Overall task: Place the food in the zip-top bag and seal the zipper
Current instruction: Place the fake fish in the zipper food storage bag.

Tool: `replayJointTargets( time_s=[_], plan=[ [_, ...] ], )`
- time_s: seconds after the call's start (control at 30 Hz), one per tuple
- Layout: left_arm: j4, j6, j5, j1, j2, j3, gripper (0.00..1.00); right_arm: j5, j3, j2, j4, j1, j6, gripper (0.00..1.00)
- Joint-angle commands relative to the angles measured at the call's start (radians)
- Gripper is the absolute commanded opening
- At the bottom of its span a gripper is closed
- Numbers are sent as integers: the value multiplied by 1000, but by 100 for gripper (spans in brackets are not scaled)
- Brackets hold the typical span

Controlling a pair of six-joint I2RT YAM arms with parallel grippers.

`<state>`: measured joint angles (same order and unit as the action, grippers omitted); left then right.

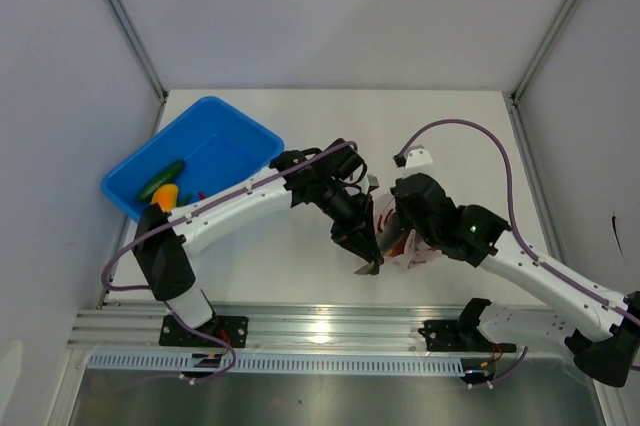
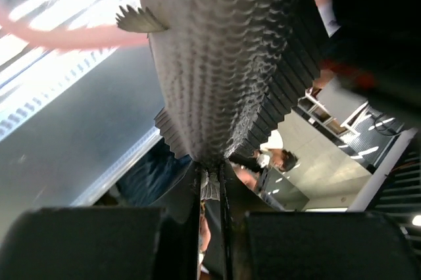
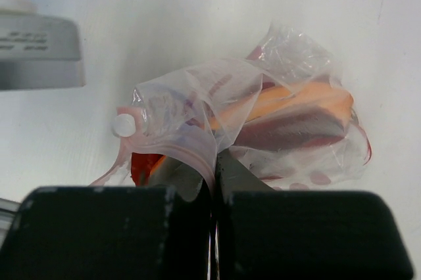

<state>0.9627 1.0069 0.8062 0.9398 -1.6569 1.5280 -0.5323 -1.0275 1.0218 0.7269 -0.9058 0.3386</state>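
My left gripper (image 1: 357,243) is shut on the tail of the grey fish (image 1: 367,265) and holds it beside the zip-top bag (image 1: 412,246) at the table's middle. In the left wrist view the scaly fish (image 2: 223,63) fills the frame beyond the left gripper (image 2: 210,178). My right gripper (image 1: 393,229) is shut on the bag's mouth edge. In the right wrist view the right gripper (image 3: 214,169) pinches the pink zipper (image 3: 177,147) near its white slider (image 3: 123,124). The bag (image 3: 289,63) holds an orange piece (image 3: 309,102) and a red chilli (image 3: 289,132).
A blue bin (image 1: 225,141) stands at the back left with a long green vegetable (image 1: 162,179) and an orange piece (image 1: 166,196) inside. A white block on a purple cable (image 1: 418,156) sits on my right wrist. A metal rail (image 1: 330,326) runs along the near edge.
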Motion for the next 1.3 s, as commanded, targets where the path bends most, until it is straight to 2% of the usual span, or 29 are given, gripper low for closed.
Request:
replayJointTargets(
  time_s=[0.0, 0.2, 0.23, 0.3, 0.33, 0.4, 0.43, 0.53, 0.67, 0.83, 0.9, 1.03, 1.07, 1.17, 1.2, 1.27],
  plan=[
    [-122, 187, -15, 10, -32, 46, 11, 47, -19, -11, -78, -1, -10, 0],
    [-119, 128, -65, -12, -174, 156, 22, 75, -86, 43, -38, -2, 28, 0],
    [-107, 101, -68, -24, -193, 176, 28, 75, -100, 63, -18, -2, 51, 0],
    [-97, 78, -65, -45, -216, 175, 36, 83, -128, 80, -11, -2, 74, 0],
    [-105, 70, -67, -53, -213, 161, 48, 83, -132, 84, -9, -1, 88, 0],
    [-151, 67, -74, -84, -181, 95, 64, 86, -141, 93, -3, -1, 129, 0],
    [-165, 58, -81, -94, -164, 75, 78, 91, -144, 103, 0, -1, 143, 0],
    [-162, -32, -114, -142, -97, 17, 87, 104, -155, 119, 3, 7, 186, 0],
    [-104, -221, -199, -187, 11, -2, 91, 120, -177, 142, 31, 36, 221, 0],
    [-123, -417, -298, -197, 179, -89, 93, 192, -215, 169, 106, 117, 275, 0],
    [-140, -448, -376, -199, 276, -120, 94, 291, -212, 164, 111, 192, 283, 0],
    [-93, -530, -571, -217, 388, -112, 96, 380, -258, 153, 126, 274, 252, 0],
    [-79, -537, -646, -226, 402, -100, 96, 414, -267, 147, 124, 324, 243, 0],
    [-29, -559, -716, -277, 450, -97, 96, 535, -302, 112, 115, 430, 237, 0],
    [-21, -562, -743, -309, 462, -106, 96, 579, -309, 104, 118, 527, 238, 0],
    [-7, -571, -766, -340, 500, -127, 96, 693, -324, 103, 126, 632, 225, 0]
  ],
)
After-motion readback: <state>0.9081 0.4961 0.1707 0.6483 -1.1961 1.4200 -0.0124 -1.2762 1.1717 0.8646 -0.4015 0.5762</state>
